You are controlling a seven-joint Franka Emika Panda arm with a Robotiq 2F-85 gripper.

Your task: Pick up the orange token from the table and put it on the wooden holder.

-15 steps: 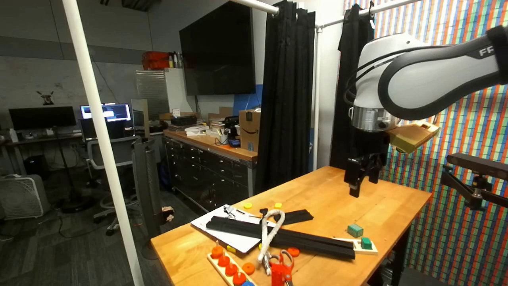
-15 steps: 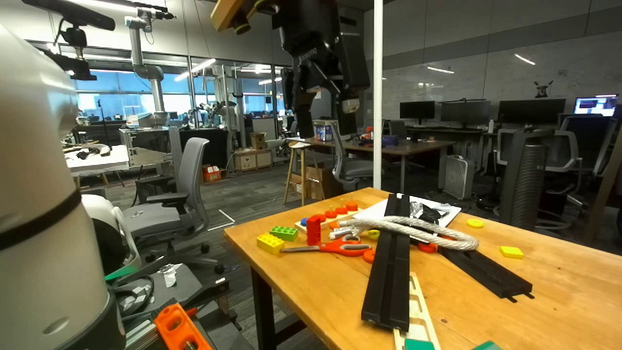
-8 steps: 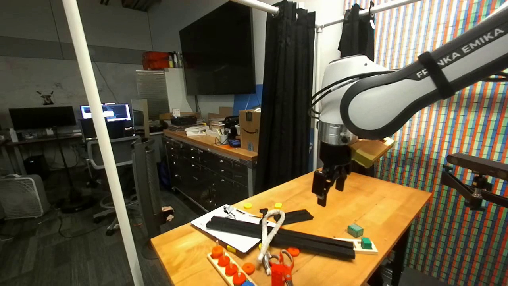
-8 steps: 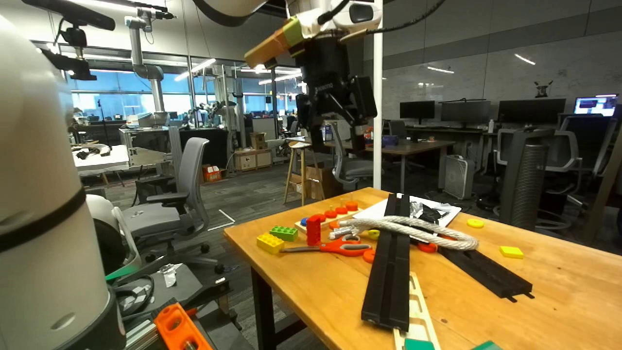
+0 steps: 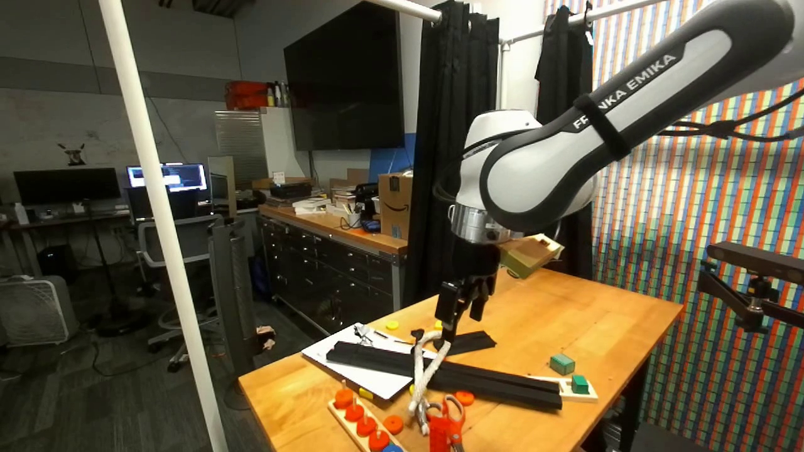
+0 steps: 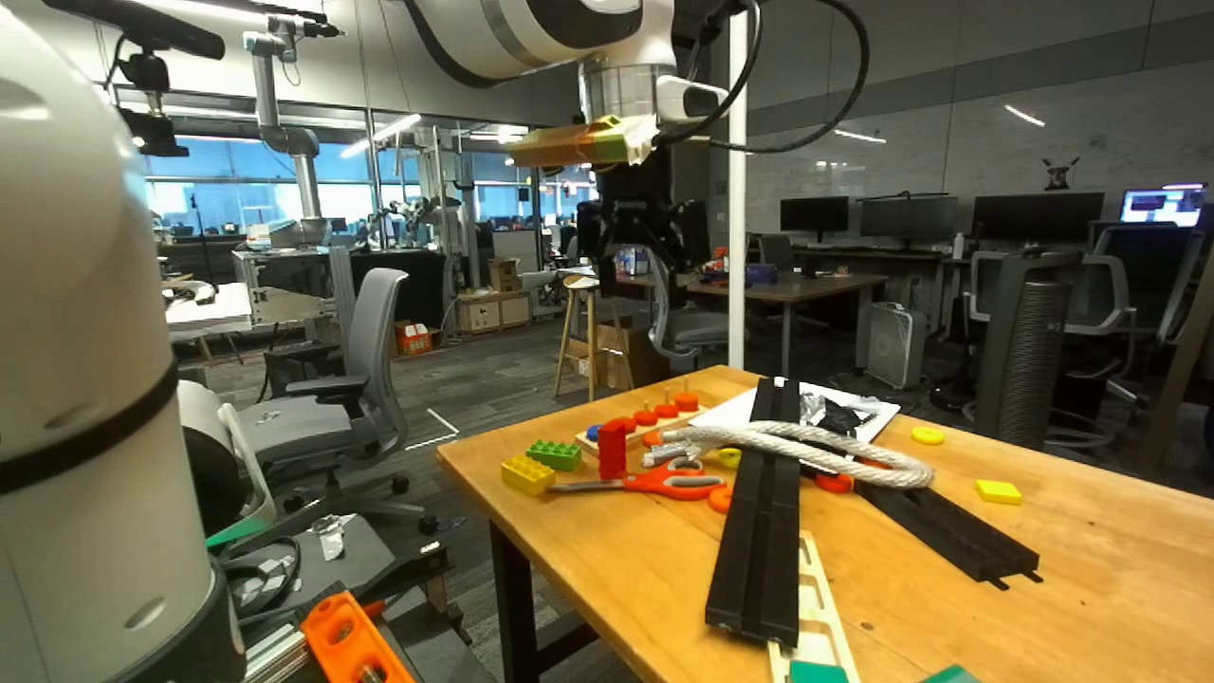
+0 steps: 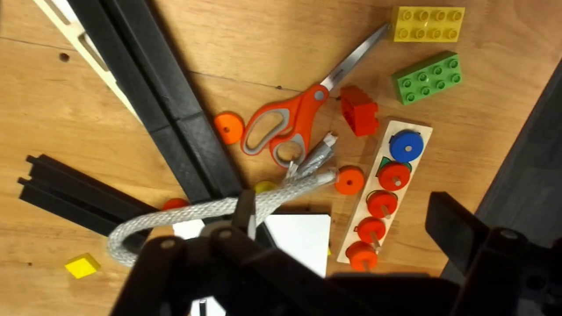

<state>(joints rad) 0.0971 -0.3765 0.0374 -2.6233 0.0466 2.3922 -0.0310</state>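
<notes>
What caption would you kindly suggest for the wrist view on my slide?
The open tool above a table of scissors, rope, loose orange tokens and a wooden holder bearing coloured discs.

Robotics lab, by the look of it, with an office side. White robot arm [image 5: 540,176] over a wooden table [image 5: 603,326]; another robot arm [image 6: 283,133], grey, stands in the background of an exterior view. Bar-shaped camera [image 5: 757,261] on a mount [image 5: 761,290] near the table. Black curtains [image 5: 449,157] on white pipe [image 5: 408,8]. Row of monitors [image 6: 814,216], office chairs [image 6: 372,332], long drawer cabinet [image 5: 326,270], large wall screen [image 5: 345,81]. Carpeted floor [image 6: 488,365].
</notes>
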